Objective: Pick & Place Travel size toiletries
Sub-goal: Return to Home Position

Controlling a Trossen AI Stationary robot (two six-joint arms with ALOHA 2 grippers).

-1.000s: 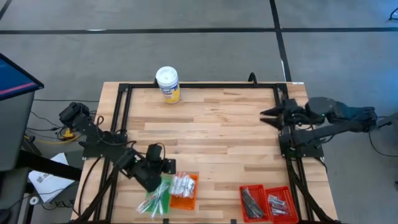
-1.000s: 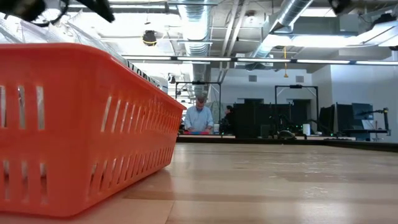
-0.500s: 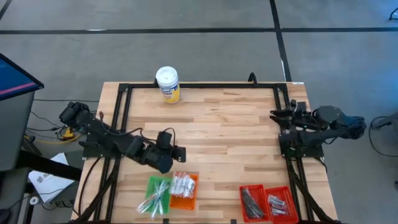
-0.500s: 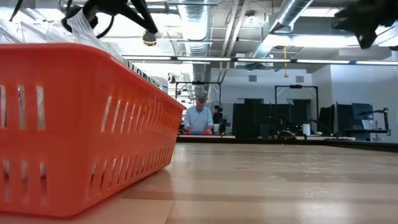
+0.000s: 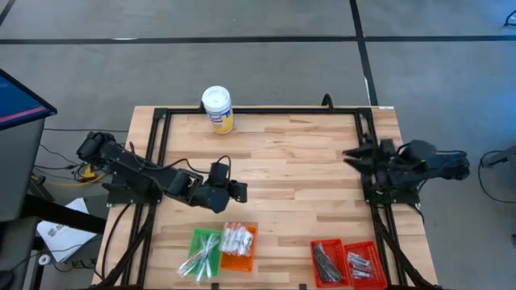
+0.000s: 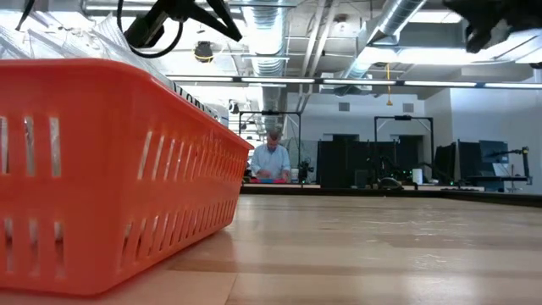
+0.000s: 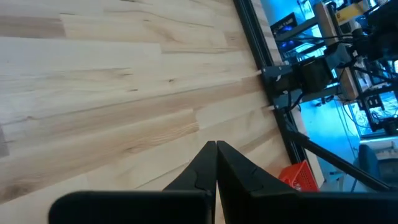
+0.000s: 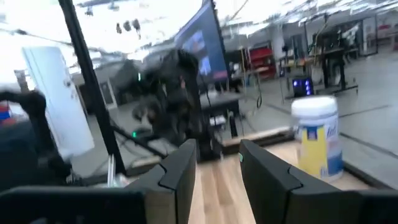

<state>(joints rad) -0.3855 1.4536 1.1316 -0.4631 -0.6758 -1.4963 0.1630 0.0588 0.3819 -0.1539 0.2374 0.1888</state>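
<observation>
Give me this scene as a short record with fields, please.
Left gripper: shut, empty, over the light wooden table behind the orange plastic tray
Right gripper: open, empty, at the table's right edge
Green tray: clear-wrapped thin sticks
Orange plastic tray: small white packets
Left red plastic tray: slim dark pieces
Right red plastic tray: small silvery pieces
White-lidded tub with yellow label: upright, far edge
</observation>
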